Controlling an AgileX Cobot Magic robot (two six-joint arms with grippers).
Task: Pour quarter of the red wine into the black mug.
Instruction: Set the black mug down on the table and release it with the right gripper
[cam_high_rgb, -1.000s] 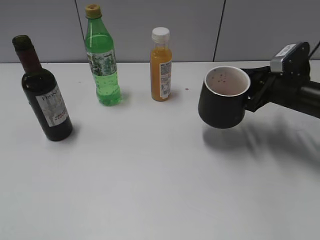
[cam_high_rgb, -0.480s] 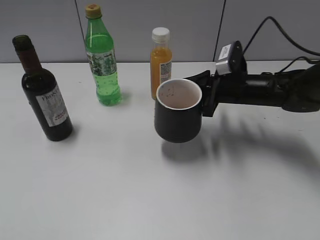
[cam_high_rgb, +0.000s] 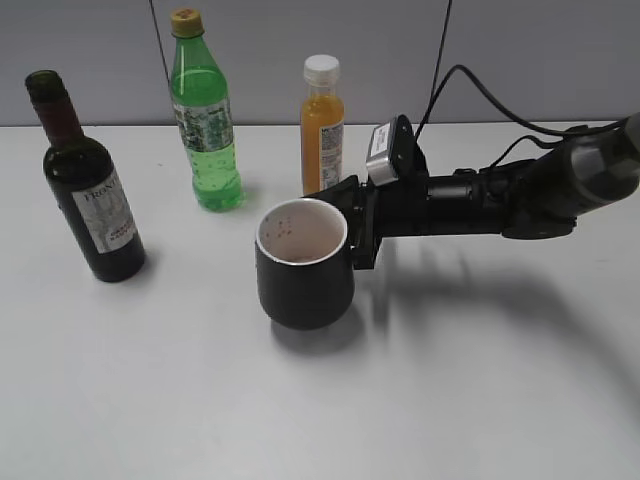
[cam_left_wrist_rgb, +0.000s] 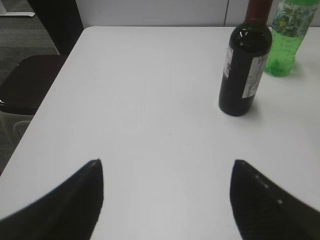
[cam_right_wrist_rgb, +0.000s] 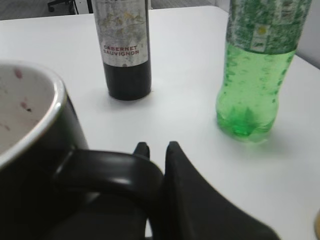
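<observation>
right gripper (cam_high_rgb: 358, 228) reaches in from the right across mid-table, clamped on the loop handle (cam_right_wrist_rgb: 107, 170) of the black mug (cam_high_rgb: 304, 264); mug upright, open side up, speckled white inside visible, dark shadow right under its base, cannot tell if it touches the table (cam_high_rgb: 320, 400) or sits just above; in the right wrist view the mug (cam_right_wrist_rgb: 30, 165) fills the lower left, with the fingers (cam_right_wrist_rgb: 172, 155) closed against the handle; red wine (cam_high_rgb: 86, 185) stands upright at the left side of the table, well apart from the mug, label facing front-right, no cap seen on the neck; green plastic bottle (cam_high_rgb: 204, 115) upright further back, between the wine and the orange juice bottle (cam_high_rgb: 322, 130); juice bottle stands just behind the right gripper's arm; left gripper (cam_left_wrist_rgb: 167, 195) spread wide, holding nothing, both fingers low in the left wrist view over bare table, wine bottle (cam_left_wrist_rgb: 245, 65) and green bottle (cam_left_wrist_rgb: 285, 37) ahead of it to the right; left arm not seen in exterior view
</observation>
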